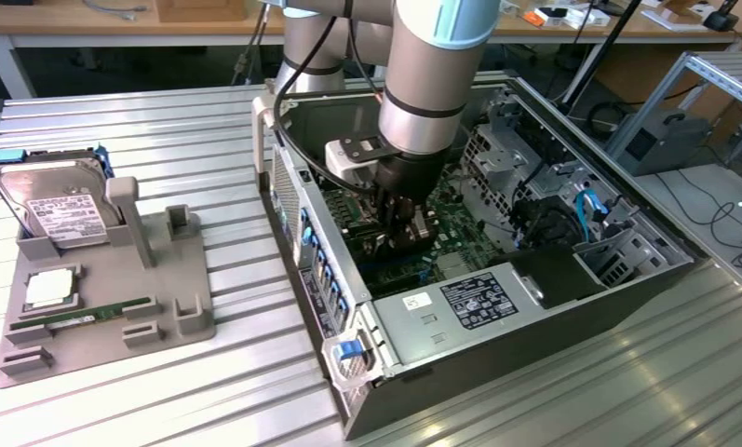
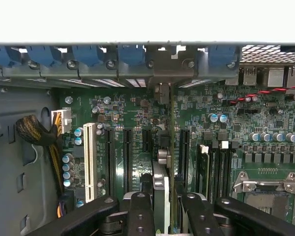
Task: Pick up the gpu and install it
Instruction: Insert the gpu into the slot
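Observation:
In the exterior view my gripper (image 1: 402, 233) reaches down into the open computer case (image 1: 619, 279), low over the green motherboard (image 1: 451, 251). The wrist view shows the gpu (image 2: 162, 187) edge-on, a thin green card between my black fingers (image 2: 140, 211). My gripper (image 2: 165, 216) is shut on it. The card stands upright among the black expansion slots (image 2: 128, 157). Its silver end bracket (image 2: 160, 73) sits against the rear wall's slot openings. I cannot tell whether its lower edge is seated in a slot.
A grey fixture (image 1: 159, 307) on the slatted table at the exterior view's left holds a silver hard drive (image 1: 54, 209), a memory stick (image 1: 79, 317) and a square chip (image 1: 47, 289). Inside the case are a white slot (image 2: 90, 162), a CPU socket (image 2: 265, 189), cables (image 2: 37, 132) and the power supply (image 1: 477, 303).

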You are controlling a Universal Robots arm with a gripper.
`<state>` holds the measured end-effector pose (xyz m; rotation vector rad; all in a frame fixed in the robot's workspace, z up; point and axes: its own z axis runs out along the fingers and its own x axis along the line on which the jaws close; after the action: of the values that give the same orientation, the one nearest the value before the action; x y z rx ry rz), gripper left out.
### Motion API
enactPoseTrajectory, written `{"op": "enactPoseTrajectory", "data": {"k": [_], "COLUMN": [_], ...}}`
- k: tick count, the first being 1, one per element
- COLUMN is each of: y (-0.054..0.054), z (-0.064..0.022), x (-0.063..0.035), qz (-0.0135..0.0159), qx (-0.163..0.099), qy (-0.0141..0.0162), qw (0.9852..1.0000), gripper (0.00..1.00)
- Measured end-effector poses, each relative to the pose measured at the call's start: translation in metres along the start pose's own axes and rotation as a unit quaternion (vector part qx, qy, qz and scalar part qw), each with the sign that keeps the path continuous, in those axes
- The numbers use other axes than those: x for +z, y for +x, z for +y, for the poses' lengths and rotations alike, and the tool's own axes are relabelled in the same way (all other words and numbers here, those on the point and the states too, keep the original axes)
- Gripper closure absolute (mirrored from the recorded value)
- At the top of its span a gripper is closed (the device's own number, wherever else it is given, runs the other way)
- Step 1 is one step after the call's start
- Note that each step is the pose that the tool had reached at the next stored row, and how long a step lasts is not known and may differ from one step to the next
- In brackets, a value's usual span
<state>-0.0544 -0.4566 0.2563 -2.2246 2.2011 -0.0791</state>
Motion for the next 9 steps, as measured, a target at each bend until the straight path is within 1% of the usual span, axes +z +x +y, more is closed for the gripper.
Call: {"op": "enactPoseTrajectory", "data": {"k": [9], "y": [-0.0001], "z": [-0.0005], "x": [0.0022], "qz": [-0.0002], "qx": [0.000], "qy": [0.0001], "qw": [1.0000], "gripper": [0.73]}}
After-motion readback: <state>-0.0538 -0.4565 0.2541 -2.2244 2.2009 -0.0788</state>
